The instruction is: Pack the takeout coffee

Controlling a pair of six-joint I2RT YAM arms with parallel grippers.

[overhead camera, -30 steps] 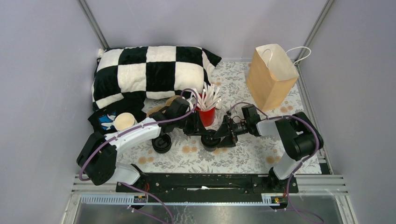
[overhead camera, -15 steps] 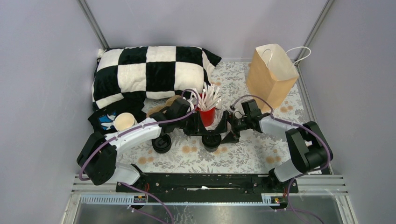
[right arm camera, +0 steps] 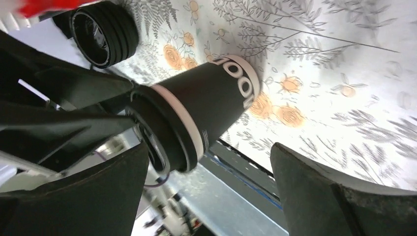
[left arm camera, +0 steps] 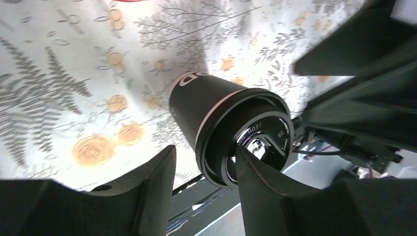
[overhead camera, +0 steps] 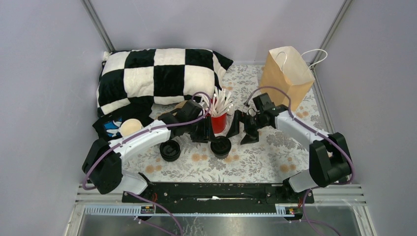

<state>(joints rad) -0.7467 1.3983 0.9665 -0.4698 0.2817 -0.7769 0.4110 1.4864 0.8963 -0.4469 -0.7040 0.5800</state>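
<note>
One takeout coffee cup (overhead camera: 221,146), dark-sided with a black lid, stands on the floral cloth near the middle. In the left wrist view the cup (left arm camera: 221,118) has its lid edge just in front of my left gripper (left arm camera: 204,172). That gripper's jaws are apart, and one fingertip overlaps the lid. My left gripper (overhead camera: 205,133) sits just behind and left of the cup. My right gripper (overhead camera: 242,132) is wide open and empty, behind and right of the cup (right arm camera: 196,113), apart from it. A second lidded cup is not clearly in view.
A black ribbed round stack, seemingly lids (overhead camera: 170,150), sits left of the cup and also shows in the right wrist view (right arm camera: 101,32). A red cup of stirrers (overhead camera: 219,120), a paper bag (overhead camera: 287,78), a checkered pillow (overhead camera: 157,78) and cream-rimmed cups (overhead camera: 130,128) stand behind.
My right gripper has drawn back from the cup toward the back right and now stands clear of it. My left gripper has shifted slightly back. The cup has stayed in place.
</note>
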